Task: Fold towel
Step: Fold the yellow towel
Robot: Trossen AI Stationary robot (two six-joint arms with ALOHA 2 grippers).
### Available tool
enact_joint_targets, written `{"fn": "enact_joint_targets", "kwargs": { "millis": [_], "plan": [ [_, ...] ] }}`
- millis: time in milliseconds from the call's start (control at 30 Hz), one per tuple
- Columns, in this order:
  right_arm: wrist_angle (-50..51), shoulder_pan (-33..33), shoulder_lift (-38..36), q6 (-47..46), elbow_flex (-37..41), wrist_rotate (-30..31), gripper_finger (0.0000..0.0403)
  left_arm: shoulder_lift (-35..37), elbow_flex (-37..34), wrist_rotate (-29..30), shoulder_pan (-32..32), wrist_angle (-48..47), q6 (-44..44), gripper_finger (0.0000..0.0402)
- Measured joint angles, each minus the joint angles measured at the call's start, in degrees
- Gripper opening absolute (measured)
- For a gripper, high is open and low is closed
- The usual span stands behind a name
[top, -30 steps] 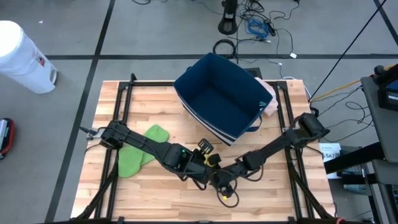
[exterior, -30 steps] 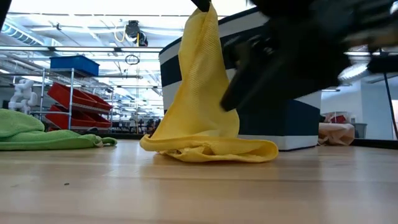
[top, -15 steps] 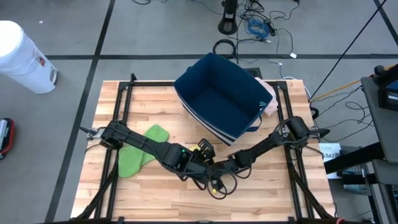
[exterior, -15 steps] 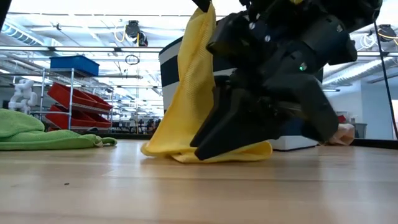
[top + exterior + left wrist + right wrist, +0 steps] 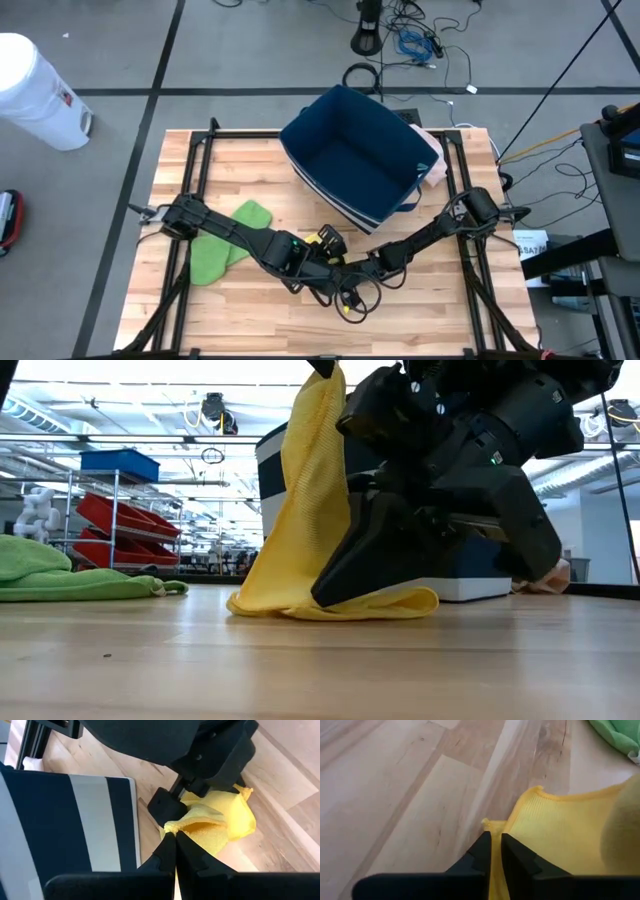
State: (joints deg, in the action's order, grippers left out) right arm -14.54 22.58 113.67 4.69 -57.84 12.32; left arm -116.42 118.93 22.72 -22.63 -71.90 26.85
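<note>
Yellow towel [image 5: 300,510] hangs from your left gripper [image 5: 172,836], jaws pressed together on its upper edge; the lower part is bunched on the worktop [image 5: 250,310] in front of the navy bin [image 5: 355,155]. Your right gripper [image 5: 495,840] is down at a bottom corner, jaws nearly together on the hem.

Risk: the right jaws may have caught only a thin edge, so the corner may slip out when you spread the cloth.

Surroundings: a green cloth [image 5: 222,243] lies on the left of the worktop, well apart. The bin stands just behind; swinging the towel backward could snag it.
</note>
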Motion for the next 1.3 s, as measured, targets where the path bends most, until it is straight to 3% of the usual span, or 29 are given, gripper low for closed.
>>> {"fn": "enact_joint_targets", "kwargs": {
  "millis": [200, 467, 700, 967, 1300],
  "plan": [
    [0.5, -0.2, 0.0, 0.6, 0.0, -0.2, 0.0014, 0.0, 0.0, 0.0, 0.0, 0.0, -0.4, 0.0000],
    [-0.6, 0.4, 0.0, 2.5, 0.0, 5.4, 0.0070, 0.0, 0.0, 0.0, 0.0, 0.0, -0.9, 0.0000],
    [1.1, 0.0, 0.0, 1.8, 0.0, 5.4, 0.0099, 0.0, 0.0, 0.0, 0.0, 0.0, -0.9, 0.0000],
    [1.1, -0.3, 0.0, 0.7, 0.0, 4.8, 0.0080, 0.0, 0.0, 0.0, 0.0, 0.0, -0.8, 0.0000],
    [1.4, -0.8, 0.0, 0.5, 0.0, 3.8, 0.0005, 0.0, 0.0, 0.0, 0.0, 0.0, -0.9, 0.0000]
  ]
}}
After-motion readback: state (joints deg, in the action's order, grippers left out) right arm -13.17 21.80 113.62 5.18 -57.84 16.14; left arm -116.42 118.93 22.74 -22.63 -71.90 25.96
